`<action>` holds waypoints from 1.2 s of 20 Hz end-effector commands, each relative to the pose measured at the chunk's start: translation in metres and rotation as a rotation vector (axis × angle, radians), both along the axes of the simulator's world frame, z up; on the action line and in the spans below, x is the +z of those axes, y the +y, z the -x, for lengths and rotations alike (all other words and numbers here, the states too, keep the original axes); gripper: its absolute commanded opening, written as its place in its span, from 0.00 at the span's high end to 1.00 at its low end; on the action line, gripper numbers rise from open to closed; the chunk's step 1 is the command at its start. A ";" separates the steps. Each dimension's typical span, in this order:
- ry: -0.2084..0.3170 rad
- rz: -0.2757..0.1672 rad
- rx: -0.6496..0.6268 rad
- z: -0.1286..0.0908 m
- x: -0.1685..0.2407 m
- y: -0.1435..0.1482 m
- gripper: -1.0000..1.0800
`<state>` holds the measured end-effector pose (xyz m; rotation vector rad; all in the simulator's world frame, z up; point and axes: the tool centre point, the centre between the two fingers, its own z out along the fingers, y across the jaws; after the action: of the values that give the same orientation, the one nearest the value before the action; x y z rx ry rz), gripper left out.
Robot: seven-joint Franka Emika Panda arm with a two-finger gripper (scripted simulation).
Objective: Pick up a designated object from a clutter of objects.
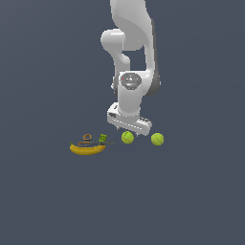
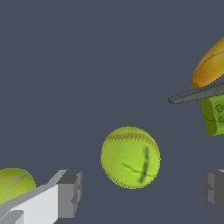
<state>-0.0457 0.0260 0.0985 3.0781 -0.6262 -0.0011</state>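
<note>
Although the softball, resting between the wide-open fingers of the end effector [image 2: 142, 192] near the banana [image 1: 87, 150], is judged light and slightly yielding, its roundness may let it roll, so it should be gripped across its widest part.

The exterior view looked from well back and somewhat above, taking in the arm [image 1: 130, 72] and the whole clutter on the floor. The wrist view looked down from close between the fingers [image 2: 65, 192]. Both showed the nearer ball [image 1: 127, 137] [image 2: 130, 157], the second ball [image 1: 157, 139] [image 2: 15, 183], and the banana [image 1: 87, 149] [image 2: 210, 65].
</note>
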 end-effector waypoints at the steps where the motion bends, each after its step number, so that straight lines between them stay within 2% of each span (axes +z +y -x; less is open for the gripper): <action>1: -0.001 0.000 -0.012 0.003 -0.005 0.001 0.04; 9: 0.000 0.000 -0.013 0.004 -0.011 0.001 0.04; 18: -0.001 0.000 -0.016 0.005 -0.048 0.001 0.04; 24: -0.001 0.000 -0.017 0.005 -0.057 0.001 0.04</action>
<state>-0.0507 0.0271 0.0427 3.0730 -0.6511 -0.0018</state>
